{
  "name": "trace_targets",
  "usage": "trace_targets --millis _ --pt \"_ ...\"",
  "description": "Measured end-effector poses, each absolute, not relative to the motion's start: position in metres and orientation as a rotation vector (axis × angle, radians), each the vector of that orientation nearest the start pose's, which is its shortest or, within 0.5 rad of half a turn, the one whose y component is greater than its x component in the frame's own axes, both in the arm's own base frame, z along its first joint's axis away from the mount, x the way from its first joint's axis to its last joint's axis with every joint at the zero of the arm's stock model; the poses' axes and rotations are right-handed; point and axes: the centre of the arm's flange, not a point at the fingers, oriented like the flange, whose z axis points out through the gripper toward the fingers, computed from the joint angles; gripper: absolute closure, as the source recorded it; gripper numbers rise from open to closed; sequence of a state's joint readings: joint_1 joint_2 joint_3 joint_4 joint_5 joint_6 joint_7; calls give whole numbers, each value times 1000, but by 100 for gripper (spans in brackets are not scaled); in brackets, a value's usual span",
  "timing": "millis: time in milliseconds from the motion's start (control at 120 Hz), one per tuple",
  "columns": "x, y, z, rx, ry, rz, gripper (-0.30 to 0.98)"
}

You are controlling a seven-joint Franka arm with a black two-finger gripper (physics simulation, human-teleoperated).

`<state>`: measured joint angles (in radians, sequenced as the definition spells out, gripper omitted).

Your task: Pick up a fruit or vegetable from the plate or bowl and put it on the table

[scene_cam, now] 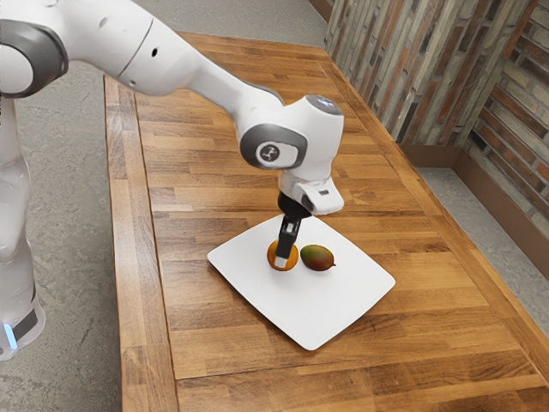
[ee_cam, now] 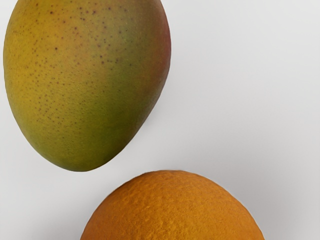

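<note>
Black, our end effector [scene_cam: 281,260] reaches down at the orange [ee_cam: 172,212], centre of the exterior view, presumably to lift it onto the table [scene_cam: 223,369]; whether it grips, we cannot tell. Just beside lies the mango [scene_cam: 317,257], sharing the plate [scene_cam: 313,318], lower centre.

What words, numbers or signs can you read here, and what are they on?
None that I can read, sorry!
Round badge on the robot arm: a dark sign, too small to make out.
White casing at the arm's end: a tiny dark mark, too small to read.
Mango, orange and plate: no writing on the parts that show.
</note>
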<state>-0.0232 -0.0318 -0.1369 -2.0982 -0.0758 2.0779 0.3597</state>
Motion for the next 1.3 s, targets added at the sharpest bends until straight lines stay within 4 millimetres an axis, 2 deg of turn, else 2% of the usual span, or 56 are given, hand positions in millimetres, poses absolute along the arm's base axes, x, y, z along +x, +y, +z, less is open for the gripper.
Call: trace_targets --millis 358,567,725,808,908,1083,1125,1200,1300 --pt "533 -102 420 -3119 789 -16 1" --pt "532 -107 421 -3115 804 -21 25" --pt "532 -110 421 -3109 811 -24 33" --pt "530 -110 430 -3104 811 -45 34" --pt "527 -106 452 -3096 799 -96 35" --pt "529 -90 496 -3087 752 -195 34" --pt "532 -80 505 -3087 728 -211 35" --pt "538 -41 513 -3098 628 -222 36" --pt "538 31 516 -3114 443 -213 36"
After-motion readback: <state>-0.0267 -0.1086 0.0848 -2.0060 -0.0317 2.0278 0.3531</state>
